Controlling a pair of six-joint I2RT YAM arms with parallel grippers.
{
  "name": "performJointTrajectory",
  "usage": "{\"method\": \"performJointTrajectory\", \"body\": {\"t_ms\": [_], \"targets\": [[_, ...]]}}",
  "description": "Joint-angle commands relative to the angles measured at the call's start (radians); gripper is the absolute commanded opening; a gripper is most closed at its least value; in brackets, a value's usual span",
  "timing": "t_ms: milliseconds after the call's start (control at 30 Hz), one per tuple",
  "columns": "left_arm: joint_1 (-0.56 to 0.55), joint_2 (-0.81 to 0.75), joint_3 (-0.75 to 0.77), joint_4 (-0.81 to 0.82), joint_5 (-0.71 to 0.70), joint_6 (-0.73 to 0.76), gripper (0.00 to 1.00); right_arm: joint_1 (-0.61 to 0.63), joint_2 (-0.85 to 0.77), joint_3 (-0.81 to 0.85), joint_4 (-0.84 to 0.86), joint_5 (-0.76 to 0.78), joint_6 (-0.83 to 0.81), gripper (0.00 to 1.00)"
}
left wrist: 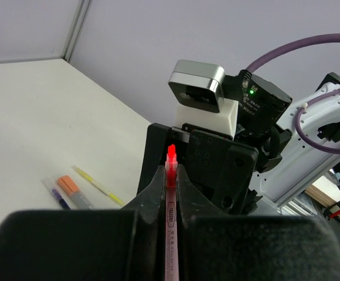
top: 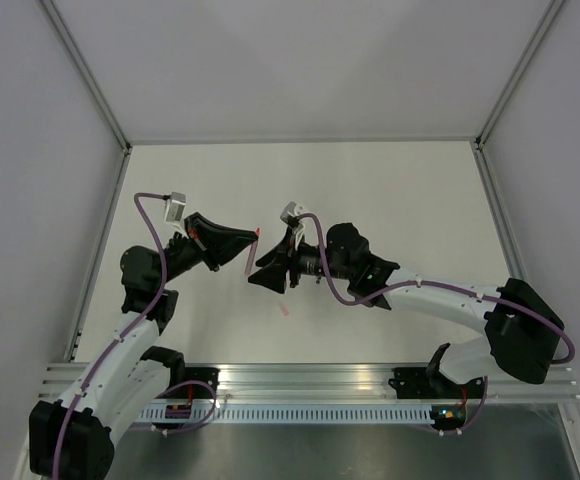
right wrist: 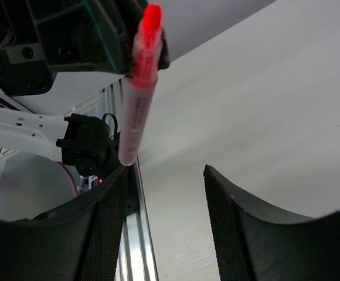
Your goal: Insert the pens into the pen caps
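Note:
My left gripper point(top: 250, 243) point(left wrist: 172, 173) is shut on a pink pen point(top: 251, 252) point(left wrist: 171, 211) held above the table, its bare red tip sticking out past the fingers. In the right wrist view the same pink pen point(right wrist: 136, 99) hangs just beyond the left fingertip of my right gripper point(right wrist: 165, 178), which is open and holds nothing. From above, the right gripper point(top: 261, 274) faces the pen from the right. A pale pink cap point(top: 283, 311) lies on the table below them. An orange cap point(left wrist: 68, 185), a yellow pen point(left wrist: 98, 185), a dark purple pen point(left wrist: 58, 196) and a grey pen point(left wrist: 82, 200) lie together.
White walls with metal posts point(top: 95, 95) close in the white table point(top: 390, 190). An aluminium rail point(top: 320, 378) runs along the near edge by the arm bases. The right arm's wrist camera point(left wrist: 197, 85) stands close in front of the left gripper.

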State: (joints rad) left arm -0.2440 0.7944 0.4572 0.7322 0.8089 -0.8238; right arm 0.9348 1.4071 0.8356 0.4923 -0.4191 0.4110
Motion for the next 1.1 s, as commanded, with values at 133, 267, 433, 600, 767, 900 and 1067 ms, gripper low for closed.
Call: {"method": "performJointTrajectory", "body": {"t_ms": [133, 267, 433, 600, 767, 900, 1067], "targets": [[-0.003, -0.032, 0.005, 0.036, -0.019, -0.035, 0.02, 0.022, -0.037, -0.009, 0.026, -0.07, -0.061, 0.61], [-0.003, -0.044, -0.003, 0.032, -0.028, -0.04, 0.02, 0.022, -0.046, -0.003, 0.057, -0.058, -0.02, 0.62], [-0.003, -0.066, -0.026, 0.042, -0.053, -0.041, 0.02, 0.022, -0.043, 0.005, 0.138, -0.014, 0.038, 0.62], [-0.003, -0.073, -0.034, 0.072, -0.065, -0.058, 0.02, 0.024, 0.009, 0.022, 0.238, -0.023, 0.113, 0.6], [-0.003, -0.083, -0.04, 0.079, -0.083, -0.049, 0.02, 0.029, 0.049, 0.02, 0.322, -0.037, 0.179, 0.49], [-0.003, -0.092, -0.067, 0.116, -0.102, -0.055, 0.02, 0.032, 0.073, 0.007, 0.399, -0.043, 0.222, 0.31], [-0.001, -0.104, -0.068, 0.11, -0.112, -0.064, 0.14, 0.03, 0.047, -0.016, 0.365, 0.006, 0.226, 0.0]]}}
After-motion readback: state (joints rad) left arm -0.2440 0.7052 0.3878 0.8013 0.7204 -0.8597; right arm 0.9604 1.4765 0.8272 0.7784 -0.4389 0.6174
